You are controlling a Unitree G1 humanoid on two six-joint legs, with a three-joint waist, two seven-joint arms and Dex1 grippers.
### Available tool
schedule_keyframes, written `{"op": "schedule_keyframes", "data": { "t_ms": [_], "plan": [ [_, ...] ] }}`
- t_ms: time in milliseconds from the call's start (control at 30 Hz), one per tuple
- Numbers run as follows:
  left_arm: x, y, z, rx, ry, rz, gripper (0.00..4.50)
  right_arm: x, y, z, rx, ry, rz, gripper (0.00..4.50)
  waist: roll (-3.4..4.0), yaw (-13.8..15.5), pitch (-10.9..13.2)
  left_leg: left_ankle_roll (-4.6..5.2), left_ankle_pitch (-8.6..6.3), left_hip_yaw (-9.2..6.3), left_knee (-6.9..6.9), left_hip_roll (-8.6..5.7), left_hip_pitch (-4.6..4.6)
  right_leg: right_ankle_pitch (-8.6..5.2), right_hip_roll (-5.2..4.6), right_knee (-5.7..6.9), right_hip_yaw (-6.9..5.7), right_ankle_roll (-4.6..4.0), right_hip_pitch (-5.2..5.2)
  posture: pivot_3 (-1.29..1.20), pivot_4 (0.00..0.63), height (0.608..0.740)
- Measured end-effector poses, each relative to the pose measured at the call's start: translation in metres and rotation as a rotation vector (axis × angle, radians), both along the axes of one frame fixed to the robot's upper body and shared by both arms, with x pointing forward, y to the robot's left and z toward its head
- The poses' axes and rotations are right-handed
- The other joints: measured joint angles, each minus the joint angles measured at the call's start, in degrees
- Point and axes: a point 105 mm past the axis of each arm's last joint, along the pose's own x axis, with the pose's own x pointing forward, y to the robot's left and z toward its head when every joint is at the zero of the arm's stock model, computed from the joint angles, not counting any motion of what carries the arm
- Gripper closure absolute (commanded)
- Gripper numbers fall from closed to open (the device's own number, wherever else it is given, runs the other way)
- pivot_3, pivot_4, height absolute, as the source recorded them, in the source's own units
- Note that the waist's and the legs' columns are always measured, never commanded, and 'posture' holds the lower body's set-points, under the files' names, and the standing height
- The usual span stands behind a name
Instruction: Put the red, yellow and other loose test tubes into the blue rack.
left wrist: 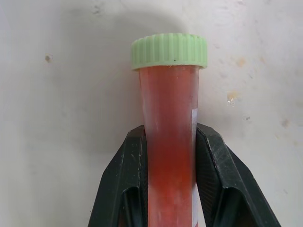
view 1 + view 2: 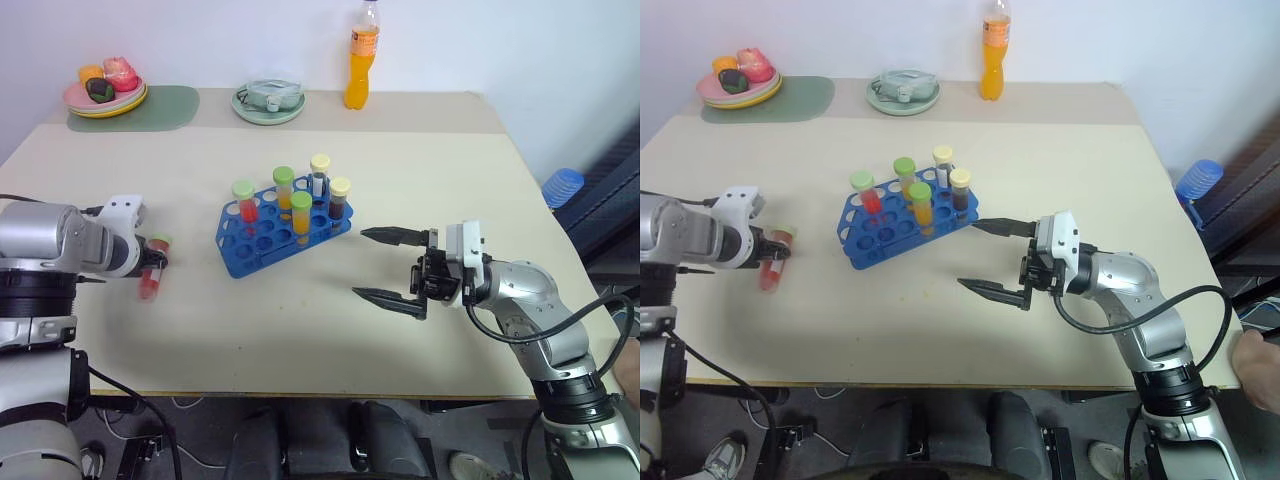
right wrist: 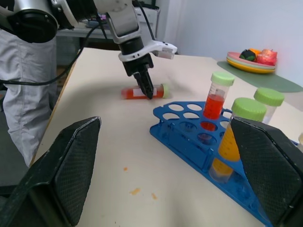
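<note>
Pale and mostly bare, our counter (image 2: 330, 330) carries the blue rack (image 2: 281, 232) near its middle, with a plate of fruit (image 2: 106, 88), a green dish (image 2: 268, 103) and an orange drink bottle (image 2: 362, 42) along the far edge. We count five capped tubes standing upright in the rack: one red (image 2: 246, 204), two orange-yellow, one dark and one further back whose contents we cannot make out. Several holes at the near end of the rack are free.

Our left end effector (image 3: 144, 84) is closed on the red tube with the green cap (image 1: 169, 137), which lies on its side on the counter, well to the left of the rack; the black fingers (image 1: 125, 175) pinch its body below the cap. Our right end effector (image 2: 392, 266) hangs just right of the rack with its jaws spread wide and nothing between them.

We judge the task nearly finished: this lying tube is the one loose tube we can see, gripped but not yet lifted, and it has yet to be stood up and lowered into a free hole
</note>
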Motion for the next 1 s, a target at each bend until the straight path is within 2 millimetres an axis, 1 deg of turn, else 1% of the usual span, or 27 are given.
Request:
{"op": "schedule_keyframes", "data": {
  "t_ms": [133, 233, 300, 333, 400, 500, 533, 600, 667, 700, 733, 800, 867, 900, 1000],
  "plan": [
    [-0.009, 0.003, 0.001, -0.015, -0.02, 0.012, 3.74, 0.001, 0.001, -0.001, -0.003, 0.004, 0.007, 0.0, -0.01, -0.01, 0.0, 0.0, 0.0, 0.0, 0.0, 0.0, -0.01, 0.0, 0.0, -0.02, 0.0, 0.0, 0.0, 0.0, 0.15, 0.74],
    [-0.014, 0.004, 0.008, -0.037, -0.109, -0.019, 3.74, 0.003, 0.001, -0.002, -0.006, 0.007, 0.009, 0.0, -0.02, -0.01, 0.01, 0.0, 0.0, -0.01, -0.01, 0.02, -0.02, 0.0, -0.01, -0.01, 0.0, -0.01, -0.02, 0.0, 0.15, 0.74],
    [-0.022, -0.006, 0.017, -0.083, -0.185, -0.116, 3.74, 0.003, 0.002, -0.002, -0.006, 0.008, 0.014, 0.0, -0.03, 0.0, 0.02, 0.0, 0.0, 0.0, -0.01, 0.02, -0.03, 0.0, -0.03, -0.03, 0.0, -0.01, -0.02, 0.0, 0.15, 0.74],
    [-0.027, -0.014, 0.021, -0.113, -0.231, -0.186, 3.74, 0.003, 0.002, -0.002, -0.006, 0.008, 0.015, 0.0, -0.02, -0.01, 0.02, 0.0, -0.01, 0.01, -0.01, 0.02, -0.03, -0.01, -0.06, -0.01, 0.0, -0.02, -0.03, 0.0, 0.15, 0.74],
    [-0.038, -0.036, 0.032, -0.172, -0.324, -0.363, 3.74, 0.004, 0.002, -0.003, -0.005, 0.01, 0.016, 0.0, -0.02, 0.06, 0.02, 0.0, -0.01, 0.01, 0.0, 0.02, -0.03, -0.01, -0.07, -0.02, 0.0, -0.02, -0.03, 0.0, 0.15, 0.74],
    [-0.061, -0.061, 0.037, -0.191, -0.355, -0.616, 3.74, 0.004, 0.003, -0.002, -0.005, 0.008, 0.021, 0.0, 0.02, 0.02, 0.03, 0.0, -0.01, 0.01, -0.01, 0.02, -0.02, -0.1, -0.08, -0.03, 0.0, -0.19, -0.03, 0.0, 0.15, 0.74],
    [-0.062, -0.067, 0.04, -0.197, -0.4, -0.658, 3.74, 0.003, 0.003, -0.003, -0.006, 0.008, 0.023, 0.0, 0.07, 0.14, 0.03, 0.0, -0.01, 0.01, 0.0, 0.0, -0.01, -0.11, -0.1, -0.02, 0.0, -0.21, -0.02, 0.0, 0.15, 0.74],
    [-0.055, -0.077, 0.047, -0.211, -0.539, -0.686, 3.74, 0.003, 0.003, -0.003, -0.006, 0.008, 0.025, 0.0, 0.08, 0.31, 0.03, 0.02, -0.02, -0.01, 0.02, -0.02, -0.01, -0.1, -0.09, -0.03, 0.0, -0.21, 0.03, 0.0, 0.15, 0.74],
    [-0.043, -0.089, 0.062, -0.242, -0.748, -0.667, 3.74, 0.003, 0.002, -0.003, -0.009, 0.011, 0.022, 0.0, 0.06, 0.4, 0.02, 0.08, -0.05, -0.02, 0.08, -0.05, -0.04, -0.05, -0.09, -0.05, 0.0, -0.1, 0.06, 0.0, 0.15, 0.74],
    [-0.037, -0.092, 0.07, -0.231, -0.865, -0.638, 3.74, 0.003, 0.002, -0.003, -0.01, 0.013, 0.022, 0.0, 0.03, 0.36, 0.01, 0.08, -0.05, -0.01, 0.08, -0.05, -0.04, 0.0, -0.09, -0.07, 0.0, -0.02, 0.07, 0.0, 0.15, 0.74],
    [-0.032, -0.093, 0.078, -0.208, -0.978, -0.603, 3.74, 0.003, 0.001, -0.003, -0.012, 0.015, 0.019, 0.0, 0.03, 0.34, 0.01, 0.09, -0.06, 0.0, 0.09, -0.05, -0.04, 0.0, -0.09, -0.07, 0.0, -0.02, 0.07, 0.0, 0.15, 0.74],
    [-0.027, -0.092, 0.089, -0.129, -1.112, -0.574, 3.74, 0.004, -0.002, -0.005, -0.016, 0.024, 0.004, 0.0, 0.01, 0.13, 0.0, 0.09, -0.05, 0.0, 0.07, -0.04, -0.02, 0.0, -0.06, -0.07, 0.0, -0.01, 0.06, 0.0, 0.15, 0.74],
    [-0.022, -0.094, 0.089, -0.055, -1.165, -0.575, 3.74, 0.004, -0.006, -0.007, -0.02, 0.035, -0.017, 0.0, 0.07, 0.16, -0.03, 0.09, -0.05, 0.03, 0.05, -0.04, 0.01, 0.01, -0.06, -0.07, 0.0, -0.01, 0.06, 0.0, 0.15, 0.74],
    [-0.019, -0.096, 0.085, -0.04, -1.177, -0.576, 3.74, 0.003, -0.007, -0.007, -0.023, 0.037, -0.025, 0.0, 0.08, 0.2, -0.03, 0.11, -0.06, 0.03, 0.06, -0.05, 0.01, 0.01, -0.07, -0.07, 0.0, -0.01, 0.07, 0.0, 0.15, 0.74],
    [-0.011, -0.114, 0.065, -0.065, -1.186, -0.64, 3.74, 0.001, -0.009, -0.003, -0.037, 0.026, -0.034, 0.0, 0.06, 0.24, -0.02, 0.23, -0.13, 0.04, 0.08, -0.05, -0.01, 0.01, -0.07, -0.09, 0.0, -0.01, 0.08, 0.0, 0.15, 0.74]
  ]
}}
